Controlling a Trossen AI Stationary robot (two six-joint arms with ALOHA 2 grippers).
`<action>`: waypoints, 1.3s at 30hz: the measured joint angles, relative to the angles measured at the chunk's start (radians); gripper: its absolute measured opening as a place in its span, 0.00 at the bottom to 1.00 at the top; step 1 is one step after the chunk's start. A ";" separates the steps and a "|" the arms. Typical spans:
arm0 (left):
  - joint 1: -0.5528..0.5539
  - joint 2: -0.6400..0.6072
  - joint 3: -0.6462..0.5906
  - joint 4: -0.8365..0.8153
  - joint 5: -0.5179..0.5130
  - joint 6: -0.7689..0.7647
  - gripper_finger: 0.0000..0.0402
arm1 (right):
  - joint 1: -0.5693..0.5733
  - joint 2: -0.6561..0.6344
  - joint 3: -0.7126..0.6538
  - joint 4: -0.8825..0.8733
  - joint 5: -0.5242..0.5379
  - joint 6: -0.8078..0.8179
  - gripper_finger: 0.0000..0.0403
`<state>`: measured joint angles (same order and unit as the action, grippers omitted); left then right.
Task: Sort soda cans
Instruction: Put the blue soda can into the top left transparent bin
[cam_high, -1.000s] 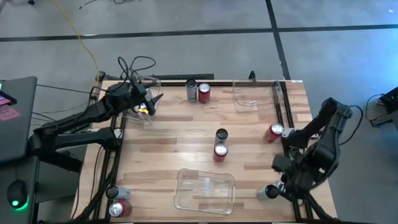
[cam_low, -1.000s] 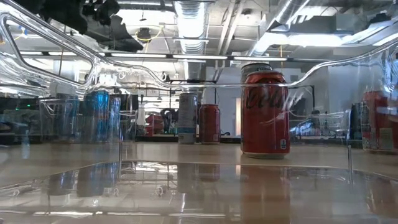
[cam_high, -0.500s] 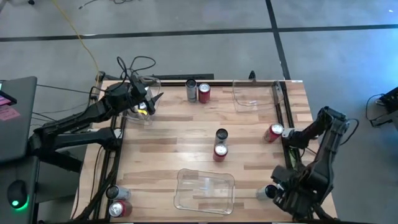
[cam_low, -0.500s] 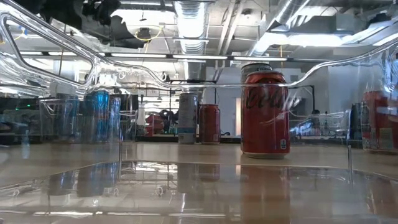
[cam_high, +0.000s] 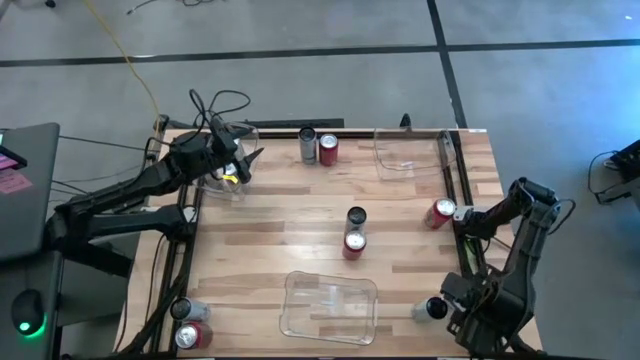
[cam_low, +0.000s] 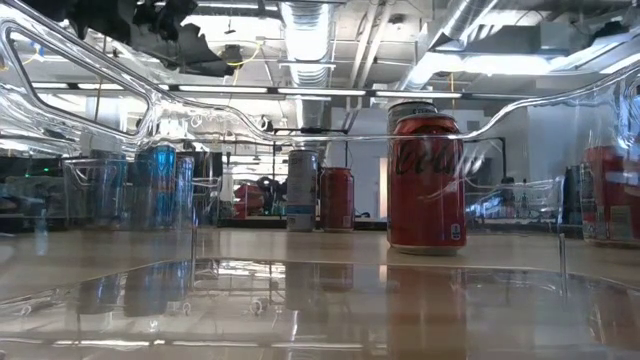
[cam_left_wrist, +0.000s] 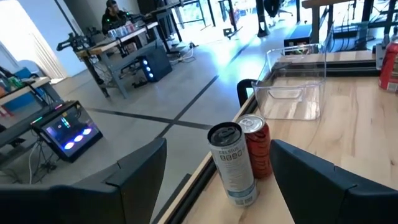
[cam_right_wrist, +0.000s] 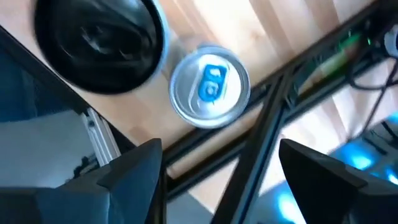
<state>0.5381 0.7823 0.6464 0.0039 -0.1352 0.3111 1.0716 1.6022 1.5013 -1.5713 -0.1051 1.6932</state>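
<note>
Soda cans (cam_high: 354, 231) upright on wooden table (cam_high: 270, 215), red, silver, dark, silver tops

Legible text is scarce. Low view: the nearest red can (cam_low: 427, 182) bears a white script logo running horizontally; only part of it is visible and it cannot be read with certainty. Left wrist view: the silver can (cam_left_wrist: 232, 163) carries the word "CELSIUS" in small dark print. No other labels, numbers or signs legible.
</note>
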 joint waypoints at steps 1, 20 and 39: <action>0.000 0.002 0.000 0.003 0.000 0.000 0.70 | 0.001 -0.001 0.000 0.001 0.019 -0.001 0.86; 0.000 0.003 0.000 -0.037 0.000 0.014 0.70 | 0.012 0.028 -0.058 0.010 0.055 -0.216 0.88; 0.000 0.003 0.000 -0.045 0.000 0.020 0.70 | -0.067 0.028 -0.195 0.169 0.055 -0.265 0.96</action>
<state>0.5385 0.7856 0.6464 -0.0410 -0.1352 0.3308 1.0049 1.6306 1.3063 -1.4019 -0.0503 1.4286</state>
